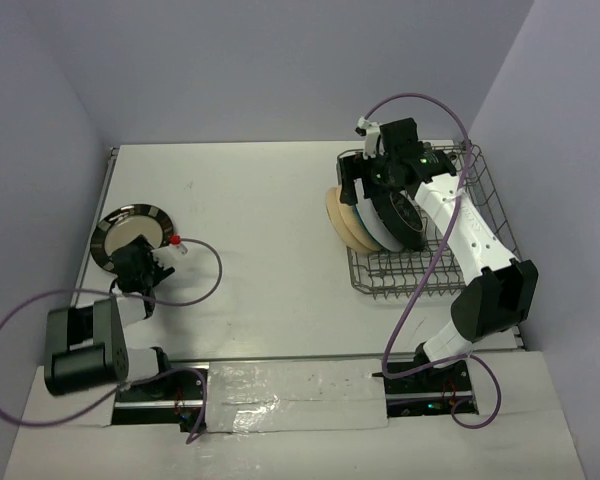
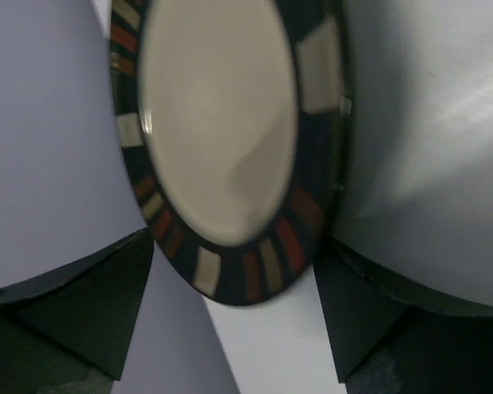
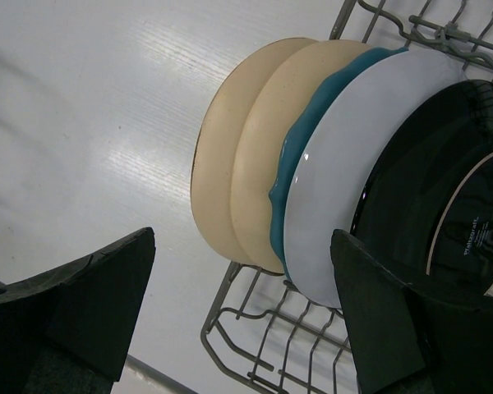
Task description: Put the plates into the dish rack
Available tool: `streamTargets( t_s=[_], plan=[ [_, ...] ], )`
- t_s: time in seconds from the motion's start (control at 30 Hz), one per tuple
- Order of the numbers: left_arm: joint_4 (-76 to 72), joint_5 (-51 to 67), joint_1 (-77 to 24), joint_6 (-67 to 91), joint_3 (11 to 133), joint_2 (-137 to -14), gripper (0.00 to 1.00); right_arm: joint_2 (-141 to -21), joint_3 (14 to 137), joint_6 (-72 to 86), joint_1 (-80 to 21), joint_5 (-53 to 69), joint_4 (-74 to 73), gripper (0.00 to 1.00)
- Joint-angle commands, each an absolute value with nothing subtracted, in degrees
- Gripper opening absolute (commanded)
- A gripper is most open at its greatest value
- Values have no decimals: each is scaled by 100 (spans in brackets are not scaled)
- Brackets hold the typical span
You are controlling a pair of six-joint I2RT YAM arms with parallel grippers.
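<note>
A dark plate with a striped rim and beige centre (image 1: 130,232) lies flat at the table's left edge. My left gripper (image 1: 133,256) is open at its near rim. In the left wrist view the plate (image 2: 218,123) takes up the upper middle of the frame, its near rim between my spread fingers (image 2: 115,304), untouched. The grey wire dish rack (image 1: 380,285) stands at the right and holds several upright plates: two beige (image 3: 230,148), one teal (image 3: 312,131), one with a white back (image 3: 353,172), one dark (image 3: 444,180). My right gripper (image 1: 368,185) hangs open and empty above them.
Purple cables (image 1: 205,285) loop from both arms over the table. Grey walls close the table at the left, back and right. The rack's wire floor (image 3: 255,328) shows bare tines in front of the standing plates.
</note>
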State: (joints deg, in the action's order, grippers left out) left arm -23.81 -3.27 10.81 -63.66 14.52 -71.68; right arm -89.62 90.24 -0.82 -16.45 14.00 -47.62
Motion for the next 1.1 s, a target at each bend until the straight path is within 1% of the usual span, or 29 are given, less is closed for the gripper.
streamTargets(
  t_s=[0.0, 0.03, 0.1, 0.13, 0.2, 0.23, 0.27, 0.3, 0.43, 0.57, 0.7, 0.83, 0.9, 1.07],
  plan=[
    [-3830, -720, 1011, -6873, 1300, -8494, 84, -9000, 9281, -18, -1565, 1354, -4649, 94],
    [-4328, -747, 1019, -7047, 1327, -8734, 77, -9000, 9299, -18, -1556, 1354, -4649, 94],
    [-4832, -747, 1020, -7267, 1301, -9304, 67, -9026, 9325, -18, -1521, 1371, -4684, 94],
    [-5139, -721, 1002, -7434, 1275, -9456, 55, -9026, 9334, -18, -1521, 1371, -4693, 94],
    [-5290, -668, 984, -7619, 1292, -9746, 42, -9018, 9325, -18, -1494, 1406, -4711, 94],
    [-5430, -659, 976, -7664, 1283, -9817, 22, -9009, 9316, -18, -1494, 1424, -4702, 94],
    [-5510, -659, 958, -7716, 1266, -9930, 9, -9000, 9308, -18, -1485, 1485, -4711, 94],
    [-5606, -659, 949, -7752, 1248, -9958, 1, -8983, 9282, -18, -1485, 1511, -4694, 94],
    [-6099, -563, 914, -8217, 1011, -10002, 0, -8921, 9159, -18, -1477, 1766, -4580, 94],
    [-7510, -352, 800, -8788, 651, -9985, 0, -8781, 9027, 263, -1468, 2021, -4369, 94],
    [-8278, -229, 467, -9394, 597, -9844, 0, -8684, 8886, 491, -1468, 2390, -4131, 95],
    [-8236, -132, 45, -9764, 966, -9432, 0, -8754, 8921, 694, -1450, 2855, -4087, 96],
    [-8043, -71, -236, -9835, 1124, -9010, 0, -8771, 8903, 817, -1407, 3137, -4000, 97],
    [-6787, -114, -1159, -9633, 1458, -7720, 0, -8736, 8895, 1002, -1319, 3752, -3736, 99]
  ],
)
